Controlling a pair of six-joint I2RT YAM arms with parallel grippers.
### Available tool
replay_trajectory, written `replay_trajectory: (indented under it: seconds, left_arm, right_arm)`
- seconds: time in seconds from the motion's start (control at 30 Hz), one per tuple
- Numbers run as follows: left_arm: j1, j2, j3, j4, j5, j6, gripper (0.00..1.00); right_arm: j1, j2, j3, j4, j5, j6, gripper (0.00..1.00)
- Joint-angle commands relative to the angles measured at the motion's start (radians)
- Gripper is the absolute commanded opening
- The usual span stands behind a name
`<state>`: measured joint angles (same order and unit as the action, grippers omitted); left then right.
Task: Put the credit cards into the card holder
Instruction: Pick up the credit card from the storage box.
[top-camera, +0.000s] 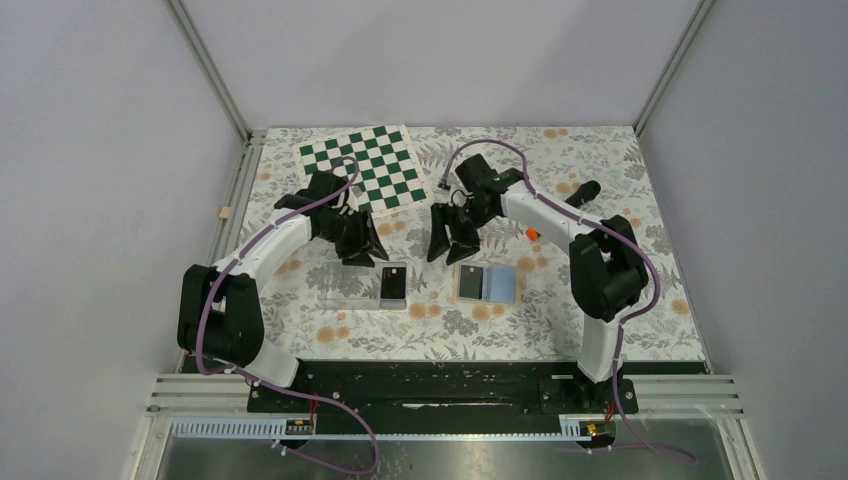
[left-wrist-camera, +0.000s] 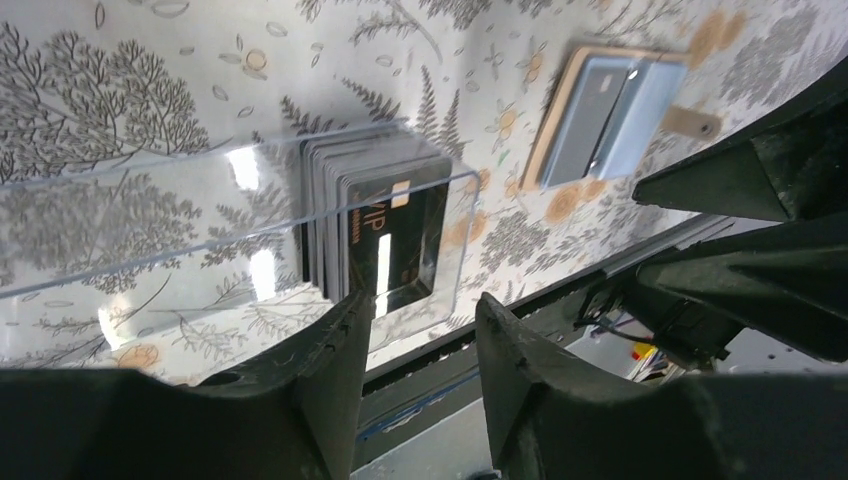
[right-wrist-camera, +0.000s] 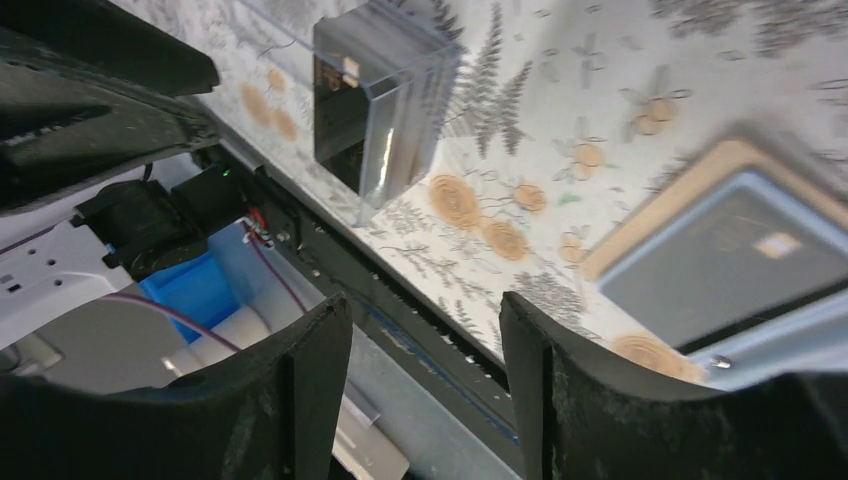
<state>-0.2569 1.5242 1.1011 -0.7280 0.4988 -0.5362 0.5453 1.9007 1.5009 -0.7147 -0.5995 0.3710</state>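
- The tabletop (top-camera: 600, 330) wears a floral cloth between plain grey walls, with a green checkerboard (top-camera: 365, 165) lying at the back.
- My left fingers (top-camera: 362, 248) hang over the clear tray (top-camera: 345, 285), parted a moderate way with nothing between them.
- At the right end of that tray a stack of credit cards (left-wrist-camera: 385, 235) lies flat, one on top of another. That is the bulk of the job left, as I judge it.
- My right fingers (top-camera: 450, 240) hover just beyond the gap between the tray and the card holder (top-camera: 487, 284), parted and empty too.
- The card holder lies open and flat just right of the tray, light blue lining up. A dark card (right-wrist-camera: 720, 255) with a small orange mark rests in its left half. My left wrist view hints at a second one under it, but I cannot be sure.
- So I reckon the work is begun and far from done: one card or so is home, many are waiting, and neither set of fingers carries one.
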Motion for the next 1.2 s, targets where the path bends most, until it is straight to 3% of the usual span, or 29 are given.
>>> replay_trajectory:
  seconds: [0.0, 0.3, 0.77, 0.97, 1.17]
  left_arm:
    - [0.002, -0.036, -0.034, -0.031, 0.0, 0.065, 0.42]
    - [-0.012, 0.033, -0.075, 0.003, 0.007, 0.056, 0.36]
    - [-0.076, 0.114, -0.063, 0.022, -0.125, 0.038, 0.27]
    - [-0.096, 0.144, -0.052, 0.021, -0.122, 0.05, 0.18]
    - [-0.117, 0.153, -0.025, -0.019, -0.177, 0.058, 0.04]
  right_arm:
    - [0.07, 0.042, 0.016, 0.041, -0.093, 0.087, 0.62]
    - [0.155, 0.145, 0.058, 0.07, -0.149, 0.138, 0.59]
    - [0.173, 0.241, 0.114, 0.071, -0.178, 0.175, 0.51]
    - [0.179, 0.265, 0.127, 0.07, -0.18, 0.184, 0.42]
    - [0.184, 0.292, 0.143, 0.042, -0.18, 0.175, 0.23]
